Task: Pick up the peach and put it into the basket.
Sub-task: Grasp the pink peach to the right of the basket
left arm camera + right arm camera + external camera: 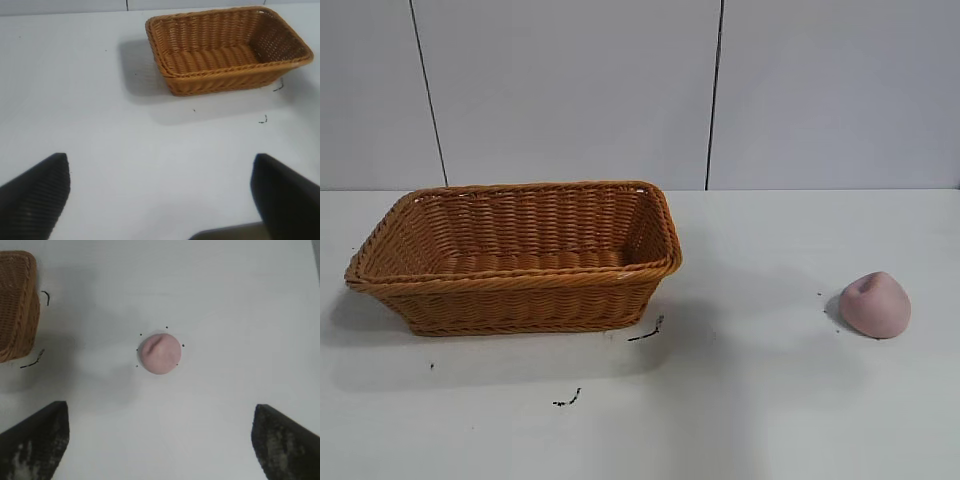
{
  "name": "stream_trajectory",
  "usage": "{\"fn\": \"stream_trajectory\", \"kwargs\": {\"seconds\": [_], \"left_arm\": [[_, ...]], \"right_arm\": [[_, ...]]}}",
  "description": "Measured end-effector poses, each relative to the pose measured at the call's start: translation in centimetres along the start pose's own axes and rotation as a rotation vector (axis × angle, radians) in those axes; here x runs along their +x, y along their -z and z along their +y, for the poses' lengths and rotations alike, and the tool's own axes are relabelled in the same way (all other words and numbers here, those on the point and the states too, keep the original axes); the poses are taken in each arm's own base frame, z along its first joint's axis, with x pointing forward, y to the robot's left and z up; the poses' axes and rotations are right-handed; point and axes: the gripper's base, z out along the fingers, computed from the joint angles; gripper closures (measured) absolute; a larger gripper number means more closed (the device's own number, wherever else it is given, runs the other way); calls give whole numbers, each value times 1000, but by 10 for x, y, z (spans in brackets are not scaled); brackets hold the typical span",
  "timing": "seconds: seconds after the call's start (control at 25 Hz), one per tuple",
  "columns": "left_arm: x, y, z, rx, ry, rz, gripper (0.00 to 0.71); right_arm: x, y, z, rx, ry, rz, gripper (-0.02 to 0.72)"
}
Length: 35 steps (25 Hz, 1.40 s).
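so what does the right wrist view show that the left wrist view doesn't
Only the right wrist view shows the small pale pink rounded peach, lying on the table between the right gripper's open fingers, untouched. Only the left wrist view shows the whole orange-brown woven wicker basket, with nothing in it, beyond the left gripper's open fingers. Both show the white table and the black scribble marks beside the basket.

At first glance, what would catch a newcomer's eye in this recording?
The large orange-brown woven wicker basket dominates the left side of the white table, and nothing shows inside it. The small pale pink rounded peach sits alone far to the right, apart from the basket. The right pincer hangs open above the peach, and the left pincer is open near the basket.
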Motion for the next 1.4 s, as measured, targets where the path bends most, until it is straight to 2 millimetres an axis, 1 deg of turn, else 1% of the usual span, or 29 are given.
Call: {"fn": "stream_trajectory", "kwargs": {"seconds": [0.04, 0.12, 0.24, 0.4, 0.48, 0.56, 0.68, 0.92, 1.04, 1.24, 1.4], "left_arm": [[0, 0, 0, 0, 0, 0, 16], [0, 0, 0, 0, 0, 0, 16], [0, 0, 0, 0, 0, 0, 16], [0, 0, 0, 0, 0, 0, 16], [0, 0, 0, 0, 0, 0, 16], [0, 0, 0, 0, 0, 0, 16], [0, 0, 0, 0, 0, 0, 16], [0, 0, 0, 0, 0, 0, 16], [0, 0, 0, 0, 0, 0, 16], [0, 0, 0, 0, 0, 0, 16], [0, 0, 0, 0, 0, 0, 16]], "right_arm": [[-7, -11, 4, -3, 15, 16, 12], [-18, -38, 15, -7, 46, 65, 10], [-25, -76, 19, -2, 38, 133, 8], [-21, -125, 15, 20, 34, 221, 8], [-16, -143, 12, 24, 31, 265, 8], [-11, -158, 7, 29, 20, 300, 8], [-8, -169, -2, 37, -1, 321, 8], [-5, -182, -20, 51, -37, 336, 8], [-2, -187, -21, 49, -23, 357, 8], [-4, -188, -21, 50, -22, 330, 8], [-1, -195, -21, 48, -25, 352, 8]]}}
